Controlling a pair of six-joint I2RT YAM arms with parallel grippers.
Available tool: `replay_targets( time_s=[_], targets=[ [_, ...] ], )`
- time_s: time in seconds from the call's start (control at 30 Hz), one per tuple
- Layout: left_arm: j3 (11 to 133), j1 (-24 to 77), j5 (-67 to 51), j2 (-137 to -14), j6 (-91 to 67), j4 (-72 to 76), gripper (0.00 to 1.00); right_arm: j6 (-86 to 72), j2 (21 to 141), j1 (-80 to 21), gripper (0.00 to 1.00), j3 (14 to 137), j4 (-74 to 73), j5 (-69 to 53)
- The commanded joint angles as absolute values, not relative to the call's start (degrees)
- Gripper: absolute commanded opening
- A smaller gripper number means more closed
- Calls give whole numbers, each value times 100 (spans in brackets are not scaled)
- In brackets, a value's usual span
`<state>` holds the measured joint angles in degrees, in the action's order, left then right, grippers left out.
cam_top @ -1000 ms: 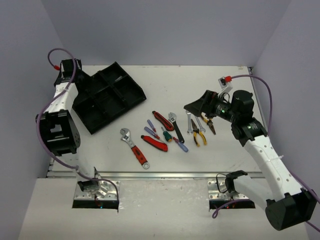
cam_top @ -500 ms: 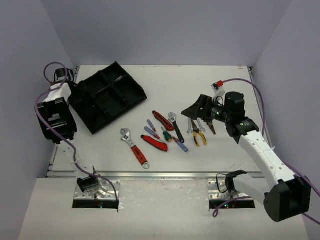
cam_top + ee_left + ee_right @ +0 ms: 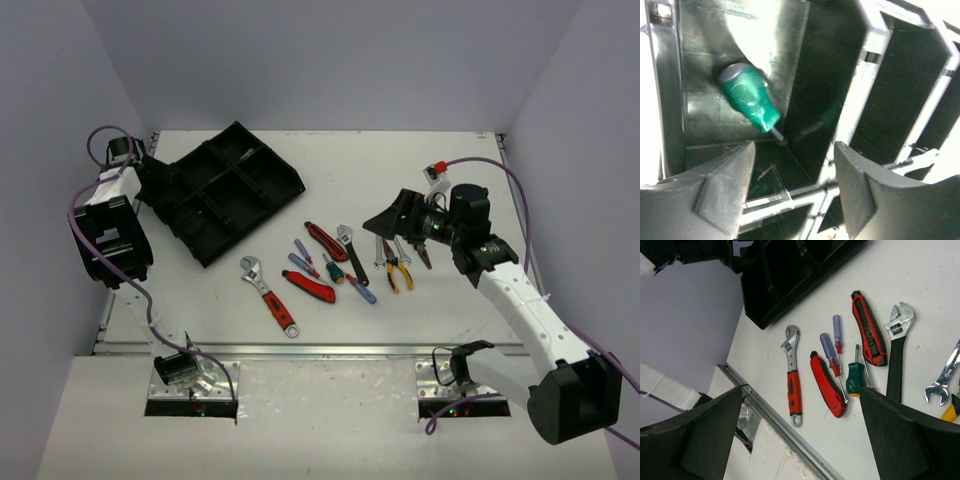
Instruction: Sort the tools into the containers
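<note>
Left pincer [image 3: 794, 150]: jaws apart, nothing between them, poised over an end compartment of the black tray [image 3: 866, 55]. A green screwdriver [image 3: 747, 102] lies loose on that compartment's floor just beyond the fingertips, touching neither one, so I judge this bin is for screwdrivers. The compartments further out look empty but for a small light thing in one. Right pincer [image 3: 801, 395]: spread wide, empty, hanging above the table [image 3: 400, 160]. Unsorted tools lie below and ahead of it: red-handled wrench [image 3: 791, 375], red knife [image 3: 827, 385], blue screwdrivers [image 3: 829, 352], black-handled wrench [image 3: 897, 355]. Probably placed to choose the next pick.
</note>
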<state>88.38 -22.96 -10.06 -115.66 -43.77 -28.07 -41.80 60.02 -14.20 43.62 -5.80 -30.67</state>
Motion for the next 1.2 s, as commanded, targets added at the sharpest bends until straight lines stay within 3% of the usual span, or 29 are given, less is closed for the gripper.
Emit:
replay_targets(
  time_s=[0.0,0.07,0.27,0.43,0.6,0.77,0.87,1.17],
  targets=[
    [8953,-2285,-1107,-10690,-4357,-2616,67,-4163,6131,-1389,99,4406,-147,-3170],
    [9023,-2276,-1029,-10344,-4287,-2711,100,-4134,6343,-1389,99,4504,-189,-3160],
    [8880,-2224,-781,-9178,-3953,-2830,100,-3307,7153,-1633,99,5264,-1247,-2005],
    [7185,-1352,-762,-7070,-3619,-2289,100,-2401,8252,-2576,98,6364,-2167,-362],
    [5522,-783,-1288,-5552,-3222,-1958,100,-1929,9270,-3387,83,6951,-2882,205],
    [4420,-782,-1353,-4132,-2643,-2270,100,-1991,9811,-4089,60,6906,-3020,767],
    [4200,-780,-1016,-3795,-2318,-2482,100,-2021,10170,-4212,57,6984,-3074,697],
    [4025,-765,-1441,-3849,-2320,-2312,100,-2092,10892,-4640,43,7172,-3103,668]
  ],
)
